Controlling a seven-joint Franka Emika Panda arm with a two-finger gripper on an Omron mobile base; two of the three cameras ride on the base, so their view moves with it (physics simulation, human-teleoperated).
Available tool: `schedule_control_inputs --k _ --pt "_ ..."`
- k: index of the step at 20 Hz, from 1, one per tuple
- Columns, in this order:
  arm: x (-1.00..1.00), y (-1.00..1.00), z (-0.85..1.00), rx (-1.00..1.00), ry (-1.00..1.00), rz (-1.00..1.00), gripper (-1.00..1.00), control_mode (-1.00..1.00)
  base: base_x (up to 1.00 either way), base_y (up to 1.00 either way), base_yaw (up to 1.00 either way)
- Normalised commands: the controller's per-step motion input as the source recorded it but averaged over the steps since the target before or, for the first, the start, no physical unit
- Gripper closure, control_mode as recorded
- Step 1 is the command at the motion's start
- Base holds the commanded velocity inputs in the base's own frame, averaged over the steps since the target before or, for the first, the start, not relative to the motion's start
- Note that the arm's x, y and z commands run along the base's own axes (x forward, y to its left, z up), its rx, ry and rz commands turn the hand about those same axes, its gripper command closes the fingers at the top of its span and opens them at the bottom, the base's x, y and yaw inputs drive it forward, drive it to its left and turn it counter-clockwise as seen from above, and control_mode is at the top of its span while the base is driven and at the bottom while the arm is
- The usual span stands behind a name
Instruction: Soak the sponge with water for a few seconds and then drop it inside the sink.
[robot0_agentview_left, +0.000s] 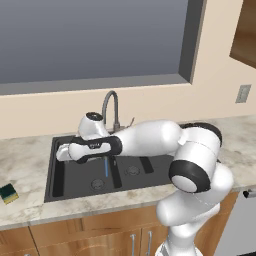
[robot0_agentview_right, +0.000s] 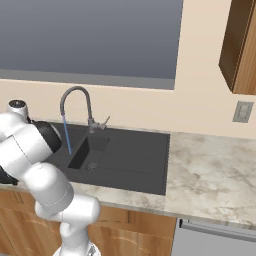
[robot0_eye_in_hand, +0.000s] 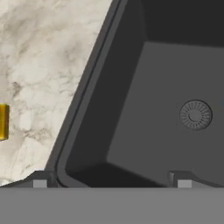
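I have the gripper (robot0_eye_in_hand: 111, 183) hanging over the left corner of the sink (robot0_agentview_left: 59, 145), its two fingers spread wide with nothing between them. Through the hand camera I look down into the basin, with one round drain (robot0_eye_in_hand: 195, 114) off to the side and the sink's rim running diagonally past the marble counter (robot0_eye_in_hand: 39, 65).

The sponge (robot0_agentview_left: 8, 193) sits on the counter well to the left of the sink, near the front edge, untouched; a sliver of its yellow side peeks in at the edge of the hand view.

Water (robot0_agentview_left: 106, 166) runs in a thin blue stream from the faucet (robot0_agentview_left: 111, 107) at the back of the sink, falling into the basin just right of my wrist. From the right base camera the stream drops beside the arm's elbow.
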Motion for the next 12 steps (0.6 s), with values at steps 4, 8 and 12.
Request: schedule_control_inputs --k 4,8,12 --pt "-0.12 0.58 0.12 -0.08 0.0 0.0 -1.0 -1.0 0.0 0.0 0.0" --pt "-0.1 0.39 0.09 -0.03 0.0 0.0 -1.0 -1.0 0.0 0.0 0.0" --pt "-0.12 0.32 0.13 -0.01 0.0 0.0 -1.0 -1.0 0.0 0.0 0.0"
